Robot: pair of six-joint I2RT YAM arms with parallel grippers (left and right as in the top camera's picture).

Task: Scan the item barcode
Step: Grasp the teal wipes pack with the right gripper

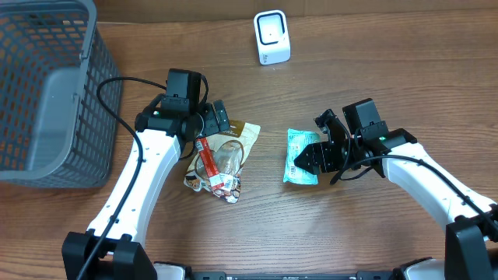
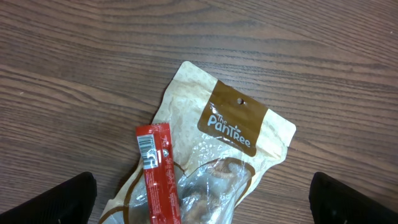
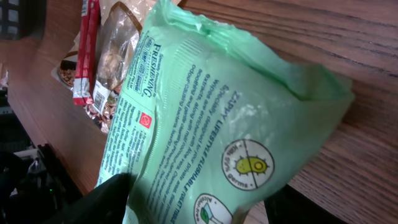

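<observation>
Two arms (overhead): left gripper (image 1: pixel 216 118) hangs over the tan pouch (image 1: pixel 233 144) and red stick (image 1: pixel 206 159); right gripper (image 1: pixel 315 158) meets the green packet (image 1: pixel 299 155), which is held up above the table (image 1: pixel 373 70), well apart from the white scanner (image 1: pixel 271 36).
Left wrist: fingers (image 2: pixel 62 199) spread wide (one at each lower corner), pouch below.
Right wrist: fingers (image 3: pixel 106 199) flank the green packet and hold it.

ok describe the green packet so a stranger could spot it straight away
Start from the grey basket at the left of the table and look across. There, at the right gripper, is a packet. It alone is mint green; the snack bag nearby is tan.
</observation>
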